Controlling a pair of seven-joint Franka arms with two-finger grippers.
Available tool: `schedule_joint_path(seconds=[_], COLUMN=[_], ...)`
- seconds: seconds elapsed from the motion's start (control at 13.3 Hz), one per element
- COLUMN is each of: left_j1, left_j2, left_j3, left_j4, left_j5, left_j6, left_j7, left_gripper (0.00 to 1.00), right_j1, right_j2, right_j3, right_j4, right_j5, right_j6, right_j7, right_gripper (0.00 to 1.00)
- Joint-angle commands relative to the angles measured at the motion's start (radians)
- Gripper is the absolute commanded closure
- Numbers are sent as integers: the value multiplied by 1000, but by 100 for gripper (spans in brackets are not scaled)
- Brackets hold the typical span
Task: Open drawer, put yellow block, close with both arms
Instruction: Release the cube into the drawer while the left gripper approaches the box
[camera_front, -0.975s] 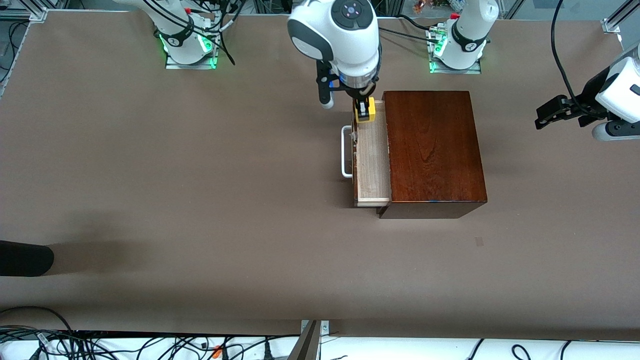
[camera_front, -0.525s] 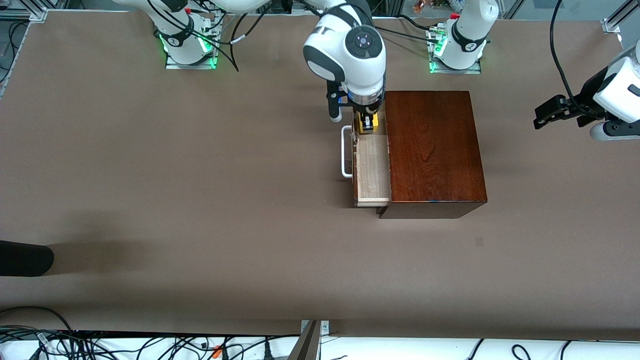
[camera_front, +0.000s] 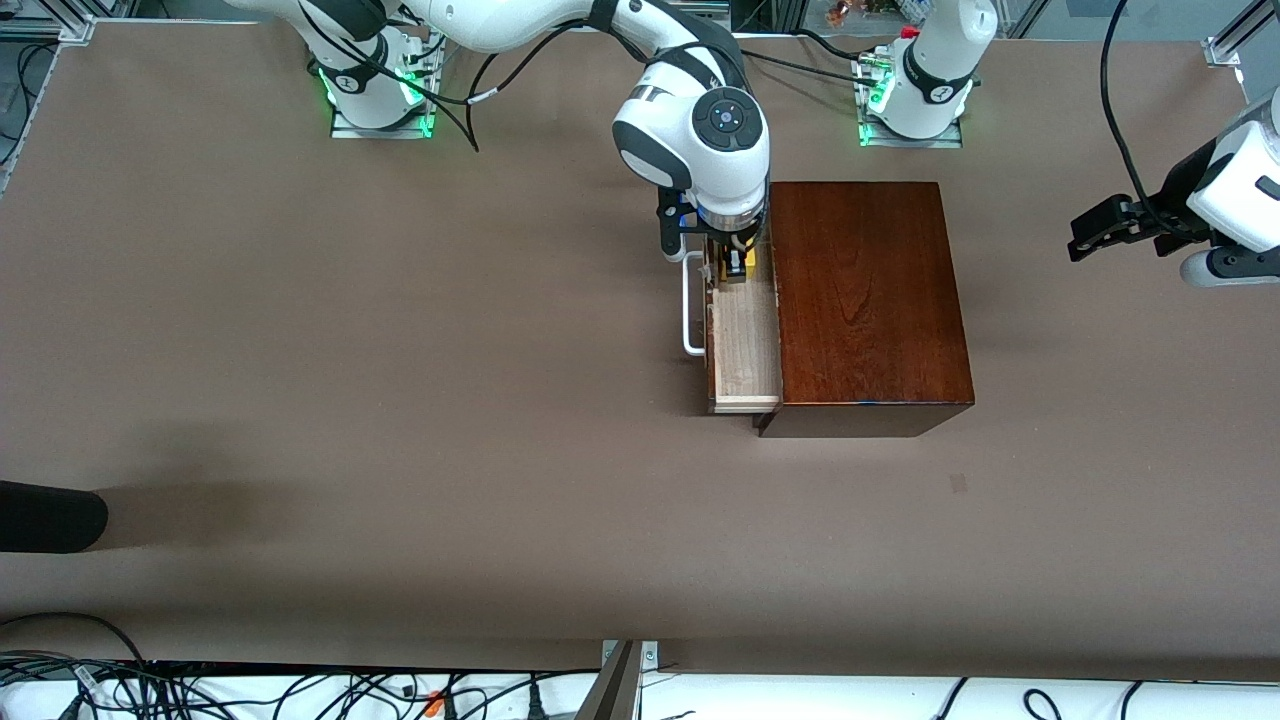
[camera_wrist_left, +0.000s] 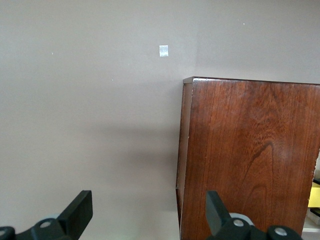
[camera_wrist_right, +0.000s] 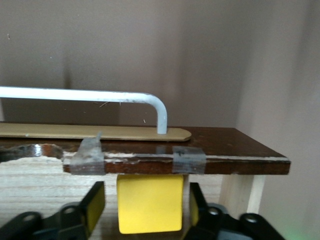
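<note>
One yellow block (camera_wrist_right: 150, 203) in right gripper (camera_front: 736, 262), one open drawer (camera_front: 745, 345), left gripper (camera_front: 1090, 232) waiting.

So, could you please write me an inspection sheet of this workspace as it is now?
Surface: brown table, with a small pale mark nearer the camera than the box.
Job's things: drawer pulled open from the dark box; white handle free; yellow block low inside the drawer, at the end nearest the bases.
Clutter: nothing seen.
Grippers: right gripper reaches into the drawer, jaws on either side of the block; left gripper open, waiting in the air toward the left arm's end of the table.
Cables: black cables at both bases and a tangle along the camera-side edge.
Surroundings: dark object at the right arm's end; metal frame corners.
</note>
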Motion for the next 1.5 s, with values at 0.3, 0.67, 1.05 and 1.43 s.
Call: schedule_joint_path(seconds=[0.3, 0.67, 1.05, 1.43], left_j1=[-2, -25, -54, -62], left_j2=[-2, 21, 96, 217], left_j3=[-10, -38, -195, -367], left_j4=[8, 13, 13, 91], left_j5=[7, 10, 4, -66], left_j6=[-12, -39, -125, -85], left_j7=[20, 14, 23, 295], left_gripper=[0, 0, 0, 0], right_j1=[-85, -245, -445, -473], right_j2=[-157, -283, -373, -565], right_j3=[1, -6, -44, -330], right_j4=[47, 43, 27, -187], right_j5=[33, 64, 81, 104], right_j6=[-185, -463, -666, -668], right_j7=[-42, -591, -1196, -1848], right_gripper=[0, 0, 0, 0])
